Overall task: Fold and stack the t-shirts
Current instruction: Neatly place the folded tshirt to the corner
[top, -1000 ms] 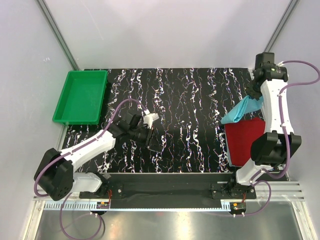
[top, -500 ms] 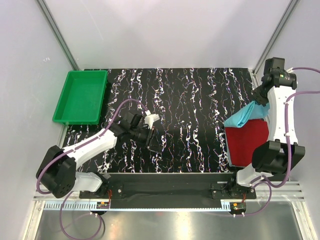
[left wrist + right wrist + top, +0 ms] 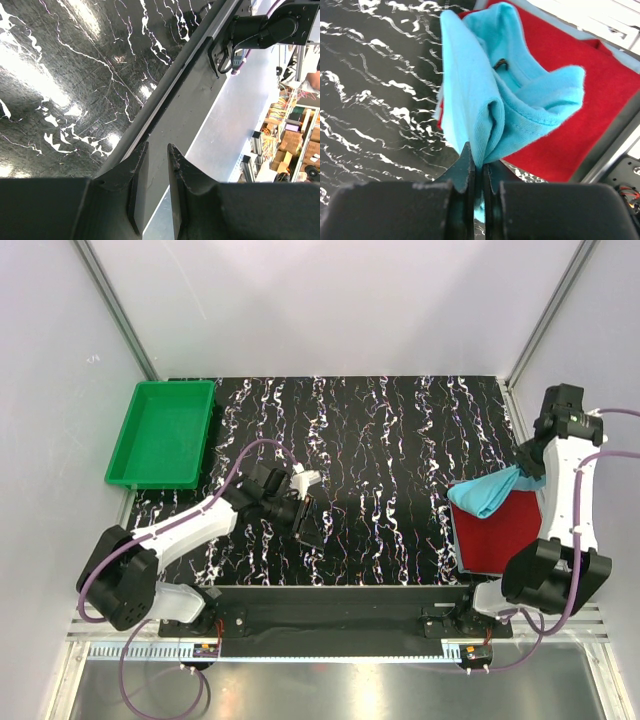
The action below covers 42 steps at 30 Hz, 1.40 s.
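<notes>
While my right gripper [image 3: 478, 162] pinches the bunched turquoise tee [image 3: 470, 90] over the folded dark red tee [image 3: 580, 105] at the table's [image 3: 380, 420] right edge, left gripper [image 3: 158, 150] fingers sit slightly apart, empty.

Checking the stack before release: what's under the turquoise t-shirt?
The folded dark red t-shirt lies beneath the turquoise t-shirt, which is bunched in the right fingers. Part of the red one's far edge is hidden.
</notes>
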### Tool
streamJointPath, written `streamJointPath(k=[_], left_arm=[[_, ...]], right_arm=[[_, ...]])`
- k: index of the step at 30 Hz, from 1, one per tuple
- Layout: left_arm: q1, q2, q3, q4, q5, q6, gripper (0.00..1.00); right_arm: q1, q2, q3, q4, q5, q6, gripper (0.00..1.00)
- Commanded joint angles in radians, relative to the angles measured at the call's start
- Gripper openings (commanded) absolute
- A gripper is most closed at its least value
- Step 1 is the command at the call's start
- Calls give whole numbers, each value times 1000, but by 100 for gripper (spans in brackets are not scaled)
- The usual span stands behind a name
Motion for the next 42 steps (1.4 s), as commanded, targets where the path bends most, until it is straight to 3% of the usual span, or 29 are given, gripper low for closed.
streamJointPath(k=[1,14,24,27,28,30,31,35,39,42], left_arm=[[6,9,25,13,45,22,26],[8,6,5,13,76,34,26],[13,9,-12,15,88,44,26],[16,6,-16,15,93,45,26],[19,3,-19,15,94,45,26],[20,0,-26,15,94,47,26],[22,-2,-27,13,94,47,26],[28,-20,-36,10,101,47,26],[31,-29,-44,9,90,45,26],[29,-18,-42,9,82,45,26]], right_arm=[[-34,-84,-53,30,16,-9,0],[-111,-240,-397,35,76,59,1],[-192,-250,-561,35,124,100,11],[-217,-227,-591,36,179,105,27],[-222,-214,-593,38,186,93,47],[-229,-200,-598,41,152,60,64],[-229,-200,-593,41,141,50,78],[-228,-267,-543,38,128,10,84],[-205,-273,-461,46,18,-27,72],[-37,-255,-441,26,25,31,70]])
